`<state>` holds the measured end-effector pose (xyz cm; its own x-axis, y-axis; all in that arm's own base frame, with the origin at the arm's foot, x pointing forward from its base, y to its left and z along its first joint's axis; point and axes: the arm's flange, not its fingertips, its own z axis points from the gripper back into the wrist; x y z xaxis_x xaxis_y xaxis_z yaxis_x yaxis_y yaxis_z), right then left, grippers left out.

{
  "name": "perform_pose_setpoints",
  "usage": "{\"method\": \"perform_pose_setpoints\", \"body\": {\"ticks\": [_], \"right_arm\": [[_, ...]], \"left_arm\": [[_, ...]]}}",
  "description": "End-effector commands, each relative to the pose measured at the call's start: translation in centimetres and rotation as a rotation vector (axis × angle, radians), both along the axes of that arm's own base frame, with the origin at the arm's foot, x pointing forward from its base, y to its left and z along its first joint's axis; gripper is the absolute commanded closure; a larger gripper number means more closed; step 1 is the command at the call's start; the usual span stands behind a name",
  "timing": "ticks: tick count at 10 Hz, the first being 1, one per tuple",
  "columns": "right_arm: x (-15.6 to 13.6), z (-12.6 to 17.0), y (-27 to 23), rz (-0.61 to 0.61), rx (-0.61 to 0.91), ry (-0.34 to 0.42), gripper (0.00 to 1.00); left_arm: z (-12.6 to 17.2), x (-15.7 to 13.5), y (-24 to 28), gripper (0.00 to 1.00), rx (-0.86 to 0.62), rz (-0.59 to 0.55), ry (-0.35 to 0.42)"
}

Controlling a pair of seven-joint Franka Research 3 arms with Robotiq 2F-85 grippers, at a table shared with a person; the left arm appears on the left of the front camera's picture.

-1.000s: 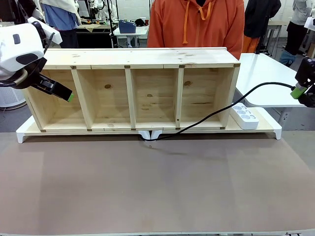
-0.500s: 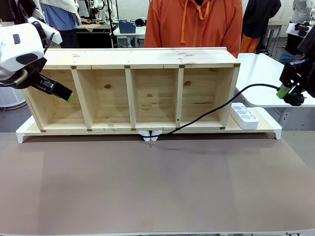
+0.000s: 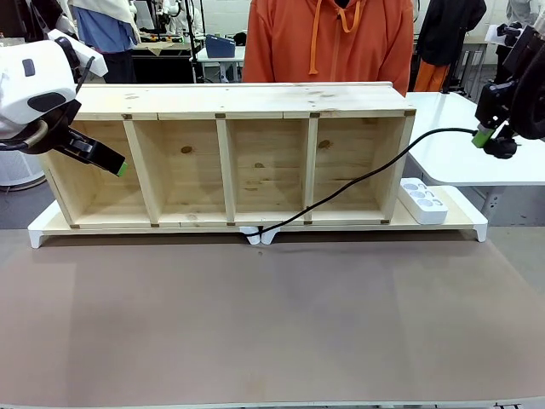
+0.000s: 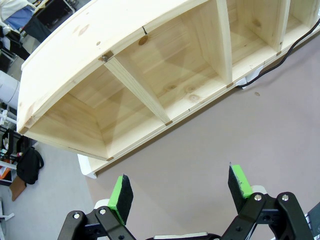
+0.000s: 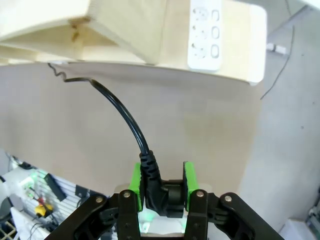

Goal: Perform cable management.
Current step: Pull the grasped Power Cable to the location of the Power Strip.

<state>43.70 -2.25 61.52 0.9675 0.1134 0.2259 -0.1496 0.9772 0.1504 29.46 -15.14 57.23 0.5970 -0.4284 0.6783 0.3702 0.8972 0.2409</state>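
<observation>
Nearest of all, the brown mat of the bench [image 3: 272, 324] lies bare in front of the wooden shelf [image 3: 255, 100], a long unit of four open compartments lying on a white base board [image 3: 467, 220].

At the shelf's lower front edge, below the third compartment from its left end, sits a small white clip [image 3: 261, 236]. The cable [image 3: 358, 181] meets the clip there. From that spot it climbs in a shallow slant across the open front of the shelf's rightmost compartment, passes the shelf's right wall, and arcs over to its plug [image 5: 161, 192], off the shelf's right end.

The right pincer [image 5: 161, 172] is clamped on that plug, green pads pressed to either side of it. In the front view it hangs beyond the shelf's right end, a little below the level of the shelf's top board, fingers turned toward the shelf.

The left arm comes in at the shelf's left end, its white wrist level with the top board. Its left pincer [image 3: 119, 165] slants downward and inward across the front of the leftmost compartment. In the wrist view its green-tipped fingers [image 4: 121, 192] stand wide apart with nothing between them.

Just beside the shelf's right wall, a white power strip [image 3: 423, 201] lies on the base board, below the cable's arc.

Behind the shelf, close to its back edge, stands a person [image 3: 332, 43] in an orange hooded top.
</observation>
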Motion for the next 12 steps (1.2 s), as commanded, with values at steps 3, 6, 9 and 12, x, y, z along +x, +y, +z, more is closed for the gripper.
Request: {"method": "perform_pose_setpoints", "body": {"ticks": [3, 6, 9, 12], "right_arm": [[3.0, 1.7, -1.6, -0.097, -0.048, 0.033, 0.61], [5.5, 2.2, -2.1, -0.117, -0.046, 0.032, 0.61], [8.0, 1.8, -1.2, -0.113, -0.05, 0.027, 0.61], [9.2, 0.5, 0.4, -0.076, -0.051, 0.052, 0.61]], "left_arm": [[0.0, -0.1, 0.1, 0.0, 0.015, 0.004, 0.002], [0.0, -0.1, 0.1, 0.0, 0.015, 0.004, 0.002], [0.0, -0.1, 0.1, 0.0, 0.015, 0.004, 0.002], [0.0, -0.1, 0.1, 0.0, 0.015, 0.004, 0.002]]}}
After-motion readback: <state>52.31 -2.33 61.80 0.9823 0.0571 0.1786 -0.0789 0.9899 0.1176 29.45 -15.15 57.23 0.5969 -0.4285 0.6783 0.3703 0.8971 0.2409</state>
